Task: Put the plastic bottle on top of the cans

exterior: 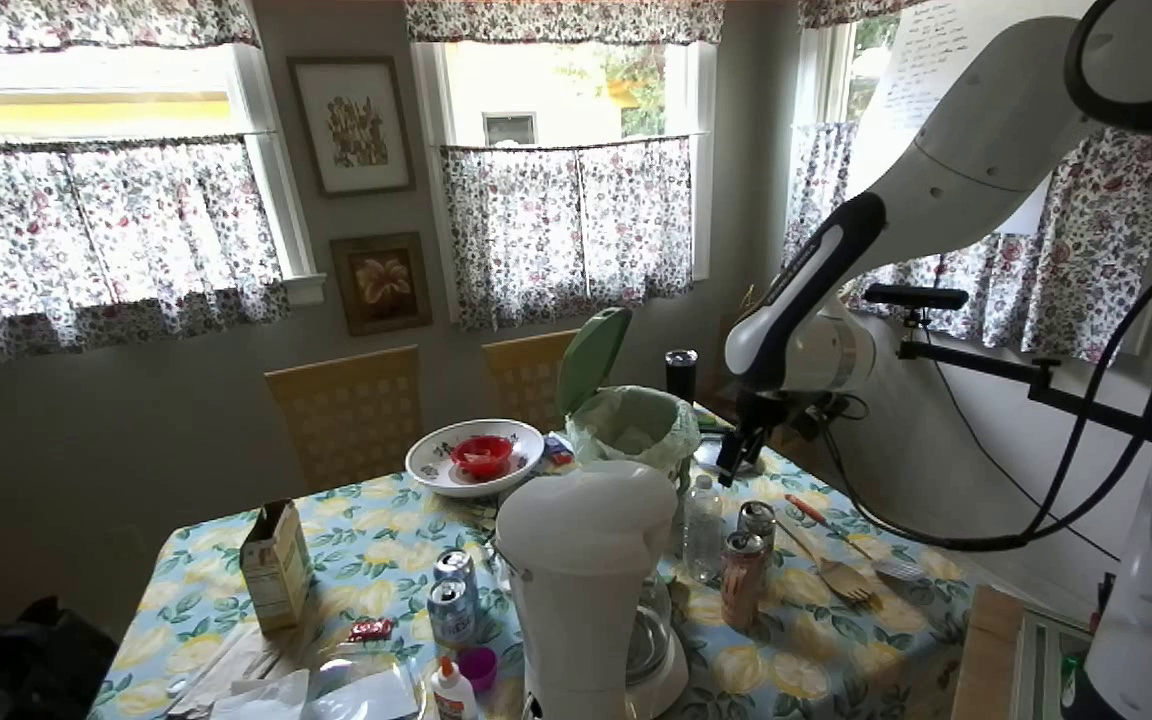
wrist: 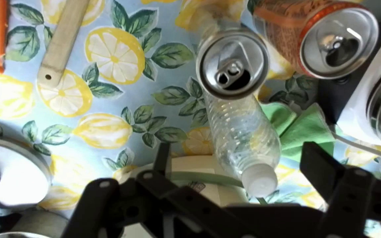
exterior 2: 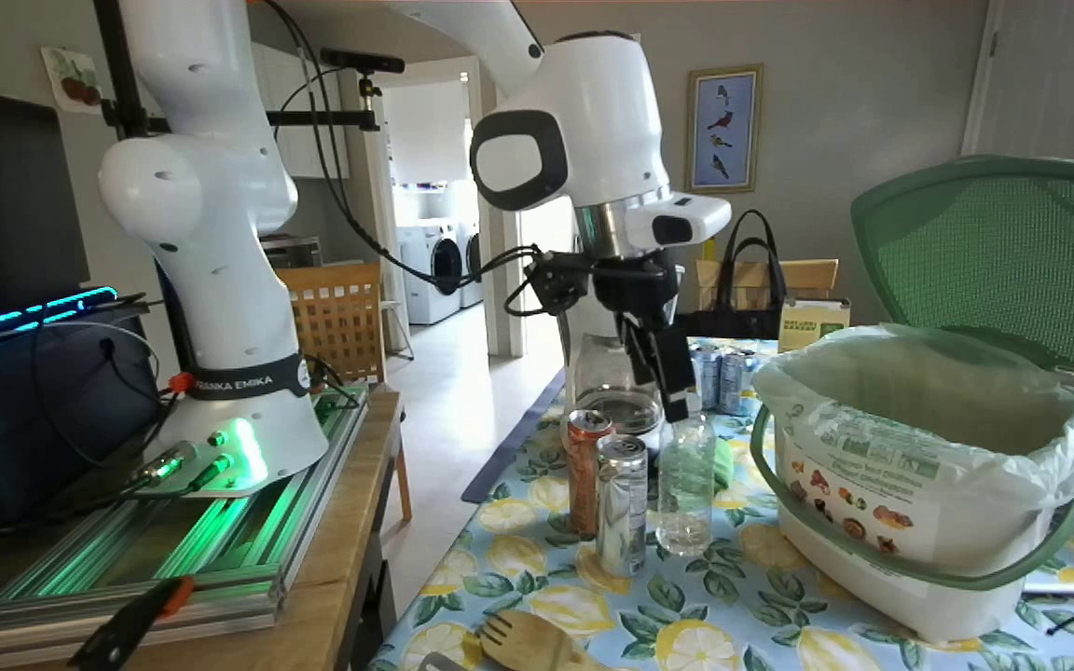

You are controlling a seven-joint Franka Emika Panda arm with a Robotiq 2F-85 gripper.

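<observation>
The clear plastic bottle [exterior: 703, 535] stands upright on the table with its white cap on. It also shows in an exterior view [exterior 2: 685, 503] and in the wrist view [wrist: 243, 132]. Beside it stand a silver can [exterior 2: 622, 522] and an orange can [exterior 2: 584, 480], both upright and opened; their tops show in the wrist view, silver [wrist: 233, 64] and orange [wrist: 339, 43]. My gripper [wrist: 236, 152] is open and empty. In the wrist view the cap appears between its spread fingers, touching neither. In both exterior views the fingertips [exterior: 729, 468] are near cap height; a finger [exterior 2: 677, 396] partly hides the bottle's top.
A lined bin [exterior 2: 919, 522] with a raised green lid [exterior 2: 994, 252] stands close to the bottle. A white coffee maker [exterior: 586, 570] is on the other side. A green cloth [wrist: 296, 129], a wooden fork [exterior: 844, 580] and two blue cans [exterior: 453, 610] lie or stand around.
</observation>
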